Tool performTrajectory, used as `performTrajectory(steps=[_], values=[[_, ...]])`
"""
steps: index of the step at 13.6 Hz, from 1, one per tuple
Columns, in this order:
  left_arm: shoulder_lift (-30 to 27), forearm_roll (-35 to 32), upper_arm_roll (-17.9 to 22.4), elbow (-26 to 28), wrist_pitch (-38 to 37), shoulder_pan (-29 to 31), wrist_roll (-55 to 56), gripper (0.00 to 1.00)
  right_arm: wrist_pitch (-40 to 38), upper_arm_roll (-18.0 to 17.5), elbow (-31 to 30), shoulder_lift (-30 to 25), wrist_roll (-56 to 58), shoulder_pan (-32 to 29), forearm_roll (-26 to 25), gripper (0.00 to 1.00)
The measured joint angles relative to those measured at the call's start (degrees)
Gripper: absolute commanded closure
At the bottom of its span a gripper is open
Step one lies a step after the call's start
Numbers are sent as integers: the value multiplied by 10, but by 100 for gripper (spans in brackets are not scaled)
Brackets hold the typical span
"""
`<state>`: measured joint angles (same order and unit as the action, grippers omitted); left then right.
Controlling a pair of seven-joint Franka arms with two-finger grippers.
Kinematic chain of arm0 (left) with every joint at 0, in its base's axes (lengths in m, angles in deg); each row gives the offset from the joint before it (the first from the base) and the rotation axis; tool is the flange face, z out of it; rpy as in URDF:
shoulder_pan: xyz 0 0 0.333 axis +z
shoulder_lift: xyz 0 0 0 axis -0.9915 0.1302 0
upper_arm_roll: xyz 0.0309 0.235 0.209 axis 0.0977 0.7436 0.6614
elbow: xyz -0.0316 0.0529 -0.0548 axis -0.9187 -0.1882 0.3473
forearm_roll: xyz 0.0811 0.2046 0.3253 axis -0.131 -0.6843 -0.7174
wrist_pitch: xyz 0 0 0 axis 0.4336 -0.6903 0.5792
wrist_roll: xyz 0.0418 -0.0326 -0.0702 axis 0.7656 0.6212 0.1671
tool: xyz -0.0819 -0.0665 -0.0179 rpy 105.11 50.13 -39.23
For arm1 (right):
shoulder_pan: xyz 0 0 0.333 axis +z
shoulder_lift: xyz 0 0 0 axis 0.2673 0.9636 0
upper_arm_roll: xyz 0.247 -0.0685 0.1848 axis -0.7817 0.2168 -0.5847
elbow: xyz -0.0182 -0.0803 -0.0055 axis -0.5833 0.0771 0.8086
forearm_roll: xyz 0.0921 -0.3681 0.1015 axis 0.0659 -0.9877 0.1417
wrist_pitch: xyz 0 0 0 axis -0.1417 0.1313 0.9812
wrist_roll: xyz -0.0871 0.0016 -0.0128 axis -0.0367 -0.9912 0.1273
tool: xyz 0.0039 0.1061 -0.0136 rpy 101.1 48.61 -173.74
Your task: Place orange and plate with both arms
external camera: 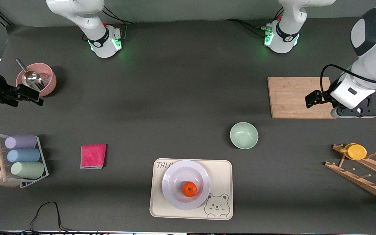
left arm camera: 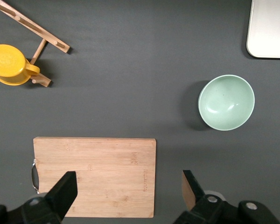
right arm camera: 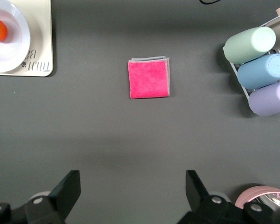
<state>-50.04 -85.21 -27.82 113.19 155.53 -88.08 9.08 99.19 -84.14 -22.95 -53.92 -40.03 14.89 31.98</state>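
Front view: orange (external camera: 189,189) sits in the plate (external camera: 186,169) on the bear tray (external camera: 221,172), near the camera edge of the desk (external camera: 175,98). Left tool (external camera: 312,99) over the cutting board (external camera: 289,96) and right tool (external camera: 28,96) beside the pink bowl (external camera: 48,76) both hang released, apparently job done.

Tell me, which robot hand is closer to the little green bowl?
The left. The left gripper hangs open over the cutting board, some way from the green bowl; the right gripper hangs open by the pink bowl, much farther off.

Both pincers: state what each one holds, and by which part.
Nothing is held. The left pincer hangs open over the cutting board; the right pincer hangs open beside the pink bowl.
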Motion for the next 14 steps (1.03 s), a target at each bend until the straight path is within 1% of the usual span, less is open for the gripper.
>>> performTrajectory(steps=[4, 6, 8, 10, 14], values=[[4, 0, 0, -15, 0, 1, 0, 0, 0, -2, 0, -4, -5, 12, 0, 0], [6, 0, 1, -33, -6, 6, 0, 0, 0, 0, 0, -4, -6, 27, 0, 0], [7, 0, 1, -63, -35, 10, 0, 0, 0, 10, 0, -3, -7, 41, 0, 0], [7, 0, 1, -93, -65, 17, 0, 0, 1, 15, 0, -4, -7, 43, 0, 0], [7, 0, 2, -114, -95, 37, -6, 0, 1, 18, -1, -3, -7, 43, 0, 0]])
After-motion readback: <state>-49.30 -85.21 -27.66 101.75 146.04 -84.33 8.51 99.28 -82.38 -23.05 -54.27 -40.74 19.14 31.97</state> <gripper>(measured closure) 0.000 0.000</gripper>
